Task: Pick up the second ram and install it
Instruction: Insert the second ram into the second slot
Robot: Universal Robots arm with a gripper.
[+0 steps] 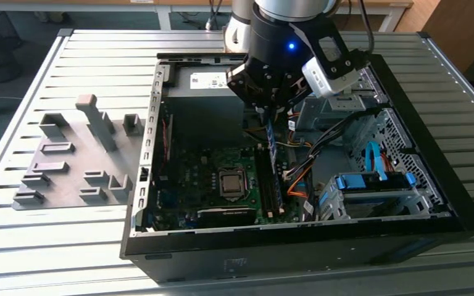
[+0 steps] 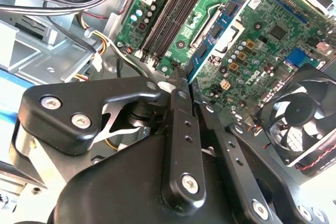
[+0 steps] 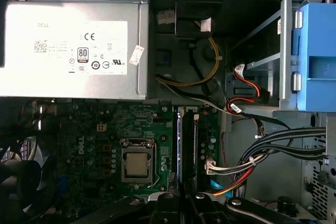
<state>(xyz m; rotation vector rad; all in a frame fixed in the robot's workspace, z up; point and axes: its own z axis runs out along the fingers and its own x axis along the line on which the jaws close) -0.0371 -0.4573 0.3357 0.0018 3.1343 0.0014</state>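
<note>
My gripper (image 1: 271, 113) hangs inside the open computer case (image 1: 150, 123), over the motherboard. It is shut on the second ram (image 1: 273, 140), a thin blue stick with black chips. In the second wrist view the two black fingers (image 2: 178, 95) pinch one end of the second ram (image 2: 216, 31), which runs out over the board beside the long black memory slots (image 2: 169, 13). Seen edge-on in the first wrist view, the second ram (image 3: 179, 140) lies right next to the slots (image 3: 191, 145), with the gripper (image 3: 181, 200) in the foreground.
A grey plate (image 1: 64, 185) with several grey plastic blocks lies at the exterior view's left. Inside the case are the power supply (image 3: 73, 51), the processor socket (image 3: 137, 163), bundled cables (image 3: 268, 148), a blue drive cage (image 1: 373, 182) and a fan (image 2: 304, 124).
</note>
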